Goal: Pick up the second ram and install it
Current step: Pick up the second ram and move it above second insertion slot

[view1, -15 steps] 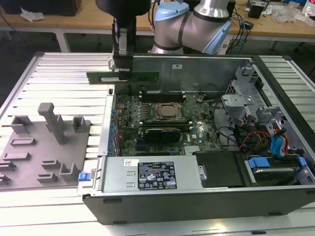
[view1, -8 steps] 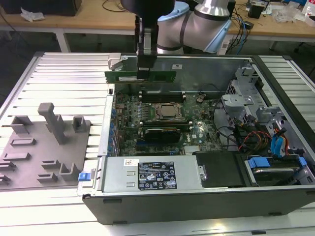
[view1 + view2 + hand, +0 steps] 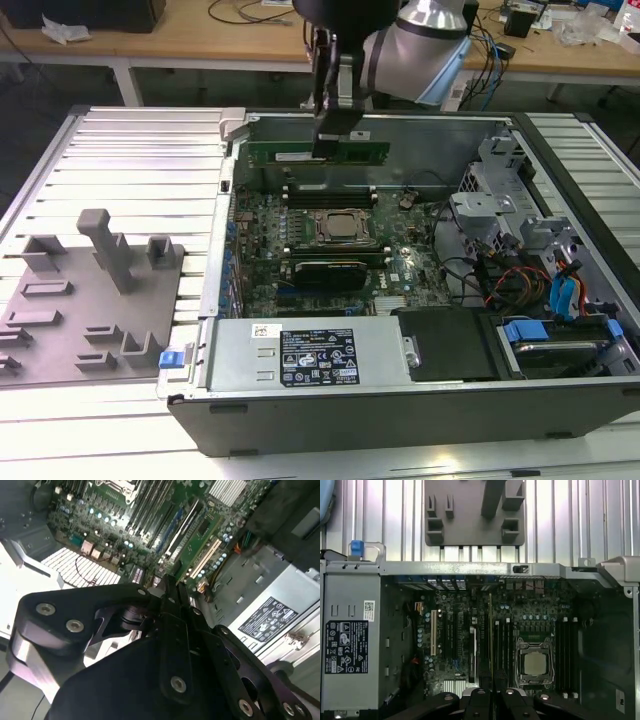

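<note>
Above the open computer case (image 3: 400, 412), the fingers (image 3: 327, 135) grip the second ram (image 3: 275, 153).

Exterior view: bright light, white glare on ribbed table (image 3: 130, 150) at view's left; case (image 3: 430, 135) interior shadowed, ram (image 3: 280, 153) well lit. Second wrist view: gripper (image 3: 170, 587) dark, underlit.

grey fixture block (image 3: 95, 300) beside open computer case (image 3: 400, 420)
</note>
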Robot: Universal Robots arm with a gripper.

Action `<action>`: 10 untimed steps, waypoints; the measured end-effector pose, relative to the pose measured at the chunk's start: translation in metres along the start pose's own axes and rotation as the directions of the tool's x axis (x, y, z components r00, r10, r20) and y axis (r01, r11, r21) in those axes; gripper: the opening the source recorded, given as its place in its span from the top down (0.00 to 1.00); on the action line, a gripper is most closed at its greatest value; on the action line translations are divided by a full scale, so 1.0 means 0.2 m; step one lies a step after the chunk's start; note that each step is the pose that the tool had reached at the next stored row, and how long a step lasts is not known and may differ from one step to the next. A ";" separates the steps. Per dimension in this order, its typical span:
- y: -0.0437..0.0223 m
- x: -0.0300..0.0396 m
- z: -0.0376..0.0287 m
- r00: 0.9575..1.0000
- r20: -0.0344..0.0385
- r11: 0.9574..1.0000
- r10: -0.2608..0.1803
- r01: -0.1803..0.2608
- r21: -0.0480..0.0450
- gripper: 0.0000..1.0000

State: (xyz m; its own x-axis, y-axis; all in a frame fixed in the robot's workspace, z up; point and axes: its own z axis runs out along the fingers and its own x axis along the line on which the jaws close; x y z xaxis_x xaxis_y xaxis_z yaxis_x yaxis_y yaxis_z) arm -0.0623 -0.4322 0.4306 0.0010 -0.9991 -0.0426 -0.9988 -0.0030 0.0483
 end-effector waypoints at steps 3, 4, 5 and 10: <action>-0.060 -0.006 -0.002 1.000 0.000 1.000 0.000 0.000 0.000 0.87; -0.068 -0.007 -0.002 1.000 0.000 1.000 0.000 0.000 0.000 0.87; -0.076 -0.008 -0.002 1.000 0.000 1.000 0.000 0.000 0.000 0.87; -0.142 -0.013 -0.004 1.000 -0.001 1.000 0.000 0.000 -0.001 0.87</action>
State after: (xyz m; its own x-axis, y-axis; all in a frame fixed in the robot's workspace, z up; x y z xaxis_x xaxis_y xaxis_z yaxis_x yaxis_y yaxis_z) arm -0.0339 -0.4295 0.4300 0.0010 -0.9991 -0.0419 -0.9988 -0.0030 0.0491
